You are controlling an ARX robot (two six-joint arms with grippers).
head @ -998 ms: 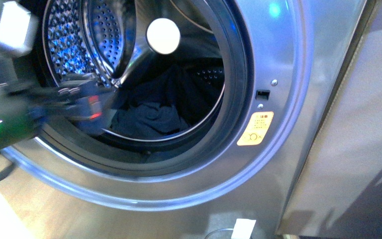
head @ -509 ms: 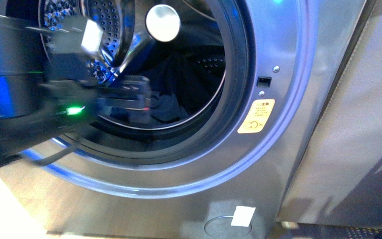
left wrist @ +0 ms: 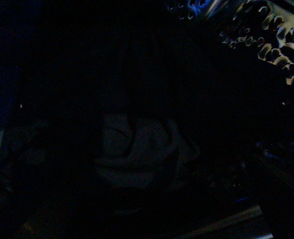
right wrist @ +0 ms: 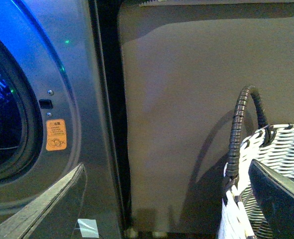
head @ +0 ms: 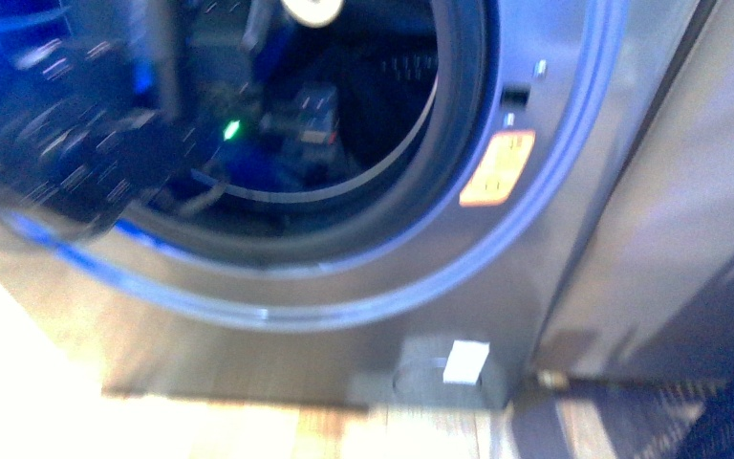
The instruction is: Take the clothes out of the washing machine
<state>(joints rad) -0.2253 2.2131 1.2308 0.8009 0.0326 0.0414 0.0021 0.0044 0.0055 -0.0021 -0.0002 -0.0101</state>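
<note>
The front view is blurred by motion. The silver-grey washing machine (head: 363,316) fills it, with its round porthole open and an orange sticker (head: 497,168) beside the rim. My left arm reaches through the porthole, and its gripper (head: 311,120) is open inside the dark drum. The clothes cannot be made out in the blur and shadow. The left wrist view is dark. In the right wrist view my right gripper (right wrist: 166,169) is open and empty, outside the washing machine (right wrist: 82,99), with its fingers (right wrist: 52,204) spread wide.
A flat grey panel (right wrist: 186,99) stands beside the machine. A white-and-black striped woven basket (right wrist: 276,149) with a dark looped handle sits by the right gripper. A white tag (head: 466,361) is stuck low on the machine's front. Light wooden floor (head: 57,421) lies below.
My left arm has pushed further to the right and deeper into the drum. The front view has shifted, so the machine sits higher in the picture, and it has become blurred.
</note>
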